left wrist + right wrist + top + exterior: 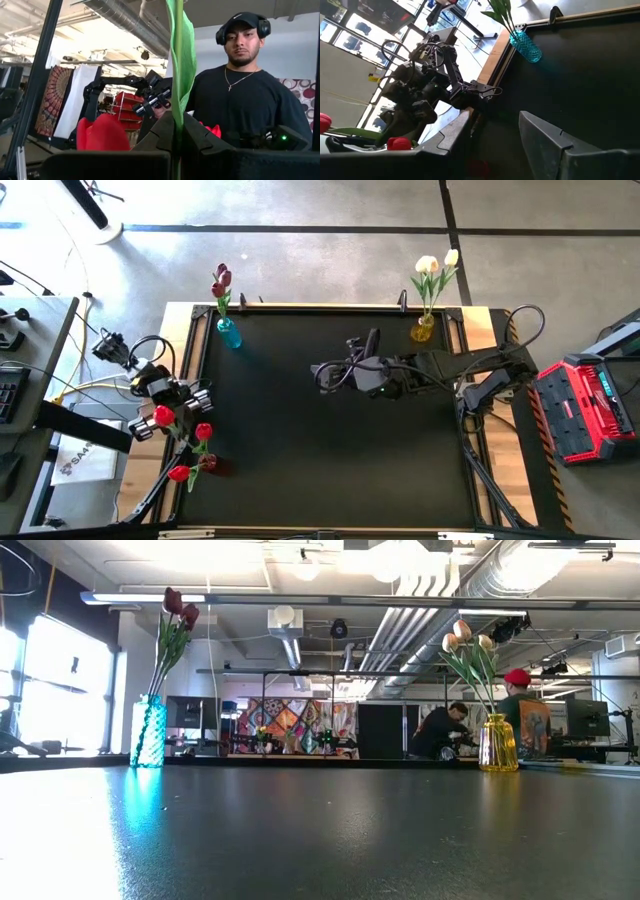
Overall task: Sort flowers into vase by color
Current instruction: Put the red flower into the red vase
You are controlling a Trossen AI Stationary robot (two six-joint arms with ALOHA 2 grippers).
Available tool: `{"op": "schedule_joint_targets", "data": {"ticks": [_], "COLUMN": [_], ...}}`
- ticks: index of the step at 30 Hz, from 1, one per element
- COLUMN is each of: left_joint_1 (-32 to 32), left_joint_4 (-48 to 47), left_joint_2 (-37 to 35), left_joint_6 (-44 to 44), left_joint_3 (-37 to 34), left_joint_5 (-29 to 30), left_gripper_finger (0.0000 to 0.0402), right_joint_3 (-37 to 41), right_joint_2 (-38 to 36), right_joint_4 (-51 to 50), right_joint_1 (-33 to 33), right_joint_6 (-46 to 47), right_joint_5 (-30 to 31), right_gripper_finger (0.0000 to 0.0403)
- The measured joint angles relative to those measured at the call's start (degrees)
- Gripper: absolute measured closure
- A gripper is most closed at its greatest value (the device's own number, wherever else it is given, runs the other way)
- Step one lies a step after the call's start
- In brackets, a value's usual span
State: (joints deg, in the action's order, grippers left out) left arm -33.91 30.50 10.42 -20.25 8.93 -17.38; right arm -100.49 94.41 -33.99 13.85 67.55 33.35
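Two vases stand at the table's (330,460) far edge: teal vase (229,333) holding dark pink tulips (221,280), yellow vase (423,329) holding cream tulips (437,264). Left pincer (183,415) is clamped on a red tulip's stem (178,75) at the left edge. Right pincer (325,374) hangs open mid-table.

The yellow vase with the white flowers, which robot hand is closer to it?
The right one. The right gripper hangs open over the middle of the table, down from the yellow vase at the far edge. The left gripper, shut on a red tulip's stem, is at the opposite side edge.
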Motion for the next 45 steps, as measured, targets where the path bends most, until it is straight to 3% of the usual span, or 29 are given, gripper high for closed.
{"op": "schedule_joint_targets", "data": {"ticks": [17,34,45], "left_joint_1": [-4.16,-4.13,-4.13], "left_joint_4": [0.72,0.87,6.8], "left_joint_2": [4.71,6.07,6.0], "left_joint_6": [2.49,-0.67,-3.06], "left_joint_3": [0.0,0.0,0.0], "left_joint_5": [3.1,7.1,6.09], "left_gripper_finger": [0.0388,0.0253,0.022], "right_joint_3": [0.0,0.0,0.0], "right_joint_2": [0.0,0.0,0.0], "right_joint_4": [-0.58,-0.58,-0.56], "right_joint_1": [-1.16,-2.22,-2.62], "right_joint_6": [-0.02,-0.63,-1.6], "right_joint_5": [-3.38,-5.53,-6.91], "right_gripper_finger": [0.0246,0.0246,0.0246]}}
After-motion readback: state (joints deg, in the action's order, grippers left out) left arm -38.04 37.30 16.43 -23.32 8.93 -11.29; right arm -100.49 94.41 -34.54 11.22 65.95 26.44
